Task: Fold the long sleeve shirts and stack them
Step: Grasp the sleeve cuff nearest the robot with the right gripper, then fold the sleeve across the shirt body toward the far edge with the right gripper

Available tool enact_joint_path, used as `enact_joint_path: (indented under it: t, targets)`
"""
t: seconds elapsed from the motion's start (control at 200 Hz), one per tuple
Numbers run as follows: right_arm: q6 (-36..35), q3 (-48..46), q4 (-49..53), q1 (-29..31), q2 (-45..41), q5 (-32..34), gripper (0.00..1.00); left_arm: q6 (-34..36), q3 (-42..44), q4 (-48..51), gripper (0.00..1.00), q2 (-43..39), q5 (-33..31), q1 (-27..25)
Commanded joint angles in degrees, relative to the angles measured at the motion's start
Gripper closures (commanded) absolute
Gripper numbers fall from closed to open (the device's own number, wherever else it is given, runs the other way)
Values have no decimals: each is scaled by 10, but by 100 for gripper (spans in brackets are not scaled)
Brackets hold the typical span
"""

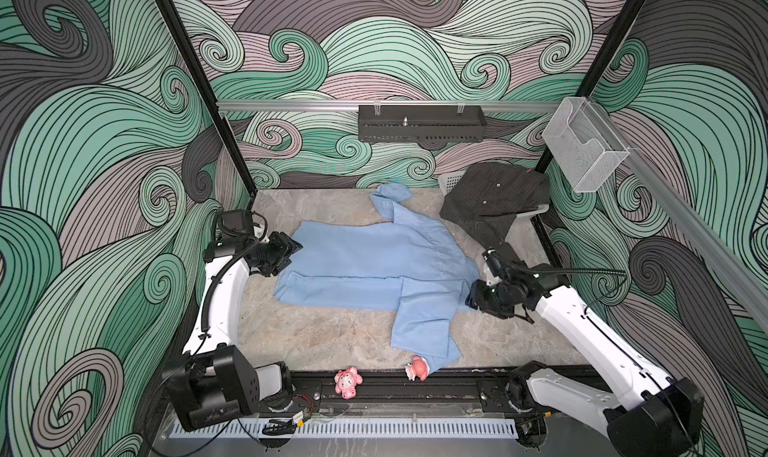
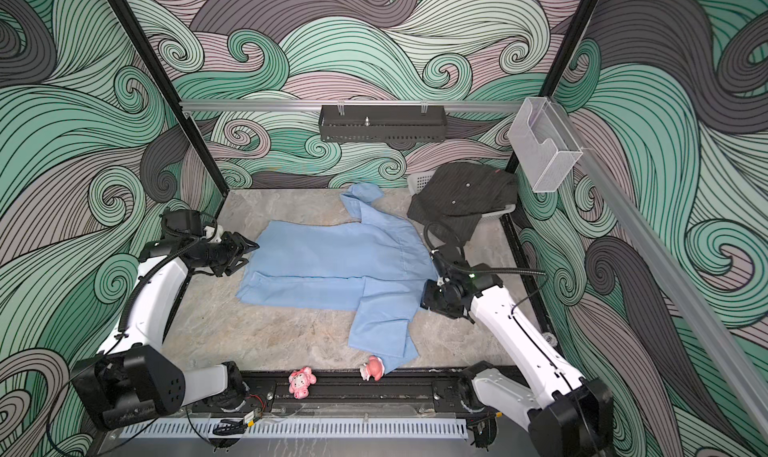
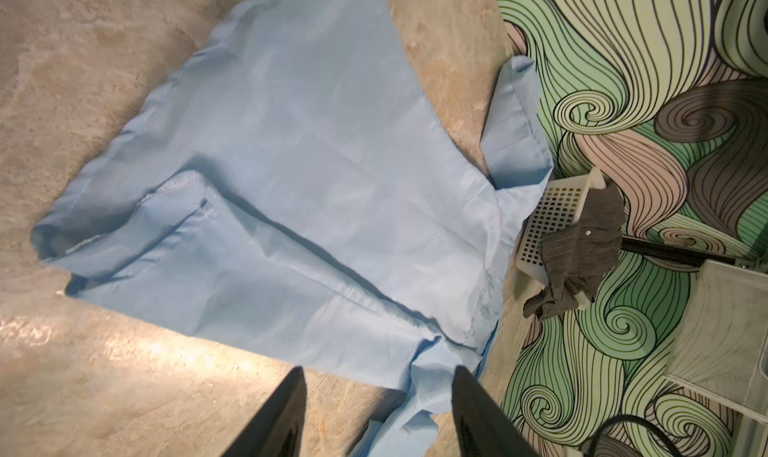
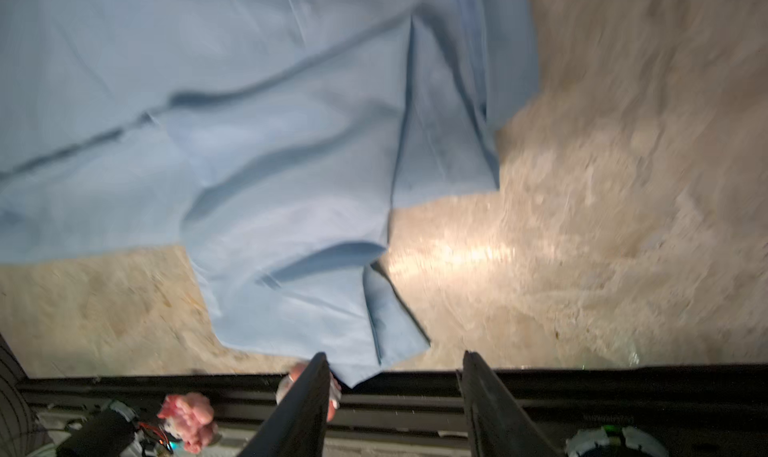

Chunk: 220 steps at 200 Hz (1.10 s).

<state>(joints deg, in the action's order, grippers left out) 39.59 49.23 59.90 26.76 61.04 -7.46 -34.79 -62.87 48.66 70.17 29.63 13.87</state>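
Both top views are showing two pink toys (image 1: 348, 382) sitting nearest, on the black front rail (image 1: 436, 392). Just behind them the light blue shirt (image 1: 374, 259) is lying flat on the table (image 1: 299, 334), with one sleeve (image 1: 419, 330) reaching toward the toys. The left gripper (image 3: 376, 371) and the right gripper (image 4: 395, 357) are hovering at its two ends, jaws apart, holding nothing. Far back, the dark striped shirt (image 1: 494, 197) is hanging over a white basket (image 1: 451, 180). The blue cloth is looking soft, thin and floppy, so pinching a hem or cuff edge is probably going to work best.
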Motion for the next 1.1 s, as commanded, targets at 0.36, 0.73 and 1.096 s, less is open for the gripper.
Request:
enact_joint_path:
  t: [0.36, 0.73, 1.096]
  targets:
    - [194, -152, -214, 226, 70, -37, 44, 26, 84, 69, 42, -75, 5, 3]
    - [138, -91, -250, 223, 166, -39, 91, 31, 74, 81, 44, -85, 3, 4]
    - [94, 157, -120, 156, 111, -77, 100, 23, 57, 67, 44, -74, 5, 3]
